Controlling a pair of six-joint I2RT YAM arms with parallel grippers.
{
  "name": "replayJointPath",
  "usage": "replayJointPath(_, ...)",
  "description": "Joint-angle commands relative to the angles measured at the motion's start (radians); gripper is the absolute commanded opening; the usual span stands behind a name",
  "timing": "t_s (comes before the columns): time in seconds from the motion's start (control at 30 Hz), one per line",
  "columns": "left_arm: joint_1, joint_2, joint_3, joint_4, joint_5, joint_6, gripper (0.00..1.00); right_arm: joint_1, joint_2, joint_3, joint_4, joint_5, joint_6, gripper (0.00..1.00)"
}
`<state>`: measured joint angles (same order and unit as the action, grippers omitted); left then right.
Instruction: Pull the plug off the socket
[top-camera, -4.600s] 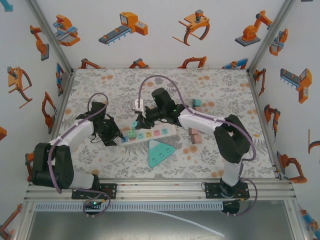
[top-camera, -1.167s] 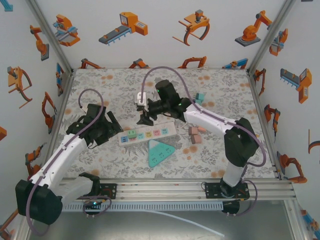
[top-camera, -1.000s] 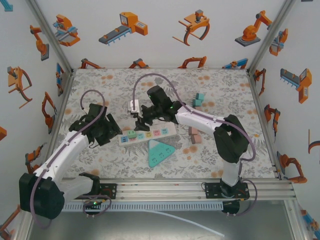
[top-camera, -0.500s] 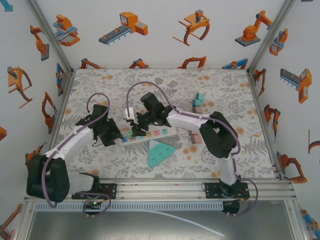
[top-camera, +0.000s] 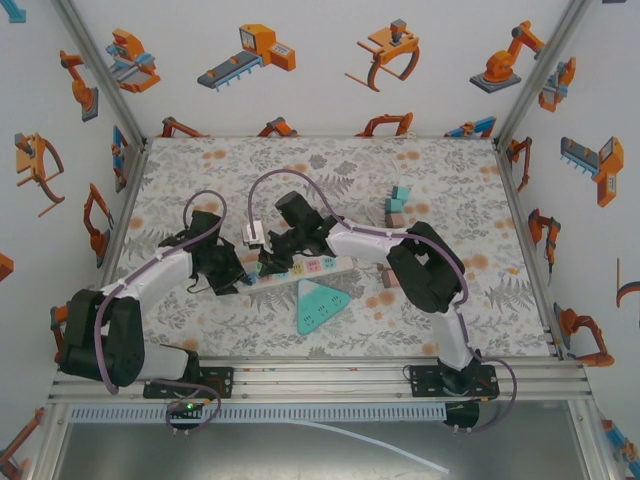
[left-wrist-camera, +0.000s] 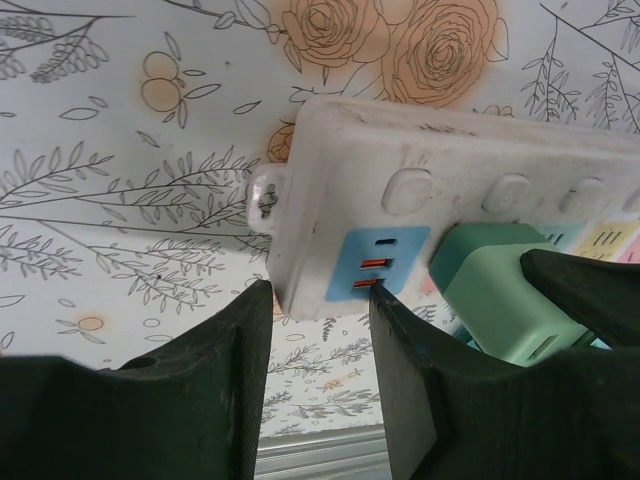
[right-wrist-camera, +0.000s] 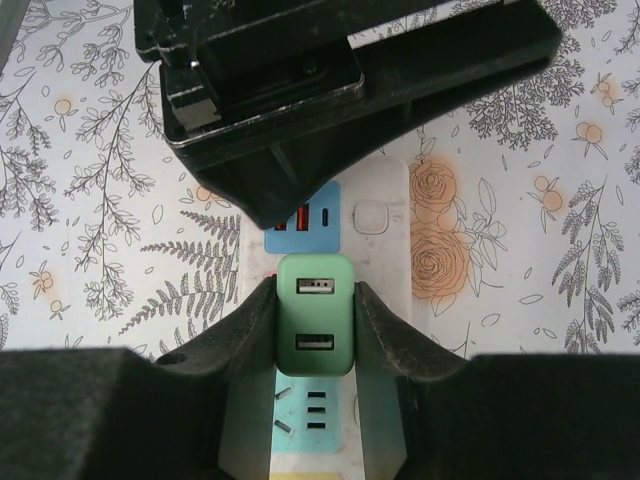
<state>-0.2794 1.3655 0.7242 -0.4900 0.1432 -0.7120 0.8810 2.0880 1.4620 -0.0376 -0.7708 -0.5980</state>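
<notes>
The right gripper (right-wrist-camera: 315, 295) clamps the flat sides of the mint-green rigid plastic cube plug (right-wrist-camera: 315, 340), seated beside the blue USB panel (right-wrist-camera: 302, 218) of the white plastic socket strip (right-wrist-camera: 388, 255), whose end the left gripper (left-wrist-camera: 320, 300) is closing on; light, smooth, likely tight-fitting, so pull straight.

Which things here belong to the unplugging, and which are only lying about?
For the job: green plug, power strip, right pincer gripping the plug, left pincer closing on the strip.
Lying about: triangular socket block, small blocks.
</notes>
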Motion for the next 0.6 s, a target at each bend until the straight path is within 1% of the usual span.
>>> replayJointPath(0.0, 0.005, 0.033, -0.018, -0.011, 0.006, 0.023, 0.44, 0.01, 0.007, 0.056, 0.006, -0.048, 0.017, 0.24)
replayJointPath(0.17, 0.005, 0.046, -0.025, -0.019, -0.007, 0.021, 0.43, 0.01, 0.003, 0.065, 0.017, -0.067, 0.043, 0.19)
replayJointPath(0.4, 0.005, 0.047, -0.032, -0.03, -0.019, 0.016, 0.43, 0.011, -0.009, 0.074, 0.055, -0.088, 0.095, 0.17)
replayJointPath(0.57, 0.006, 0.044, -0.031, -0.032, -0.021, 0.013, 0.43, 0.01, -0.018, 0.08, 0.054, -0.094, 0.092, 0.16)
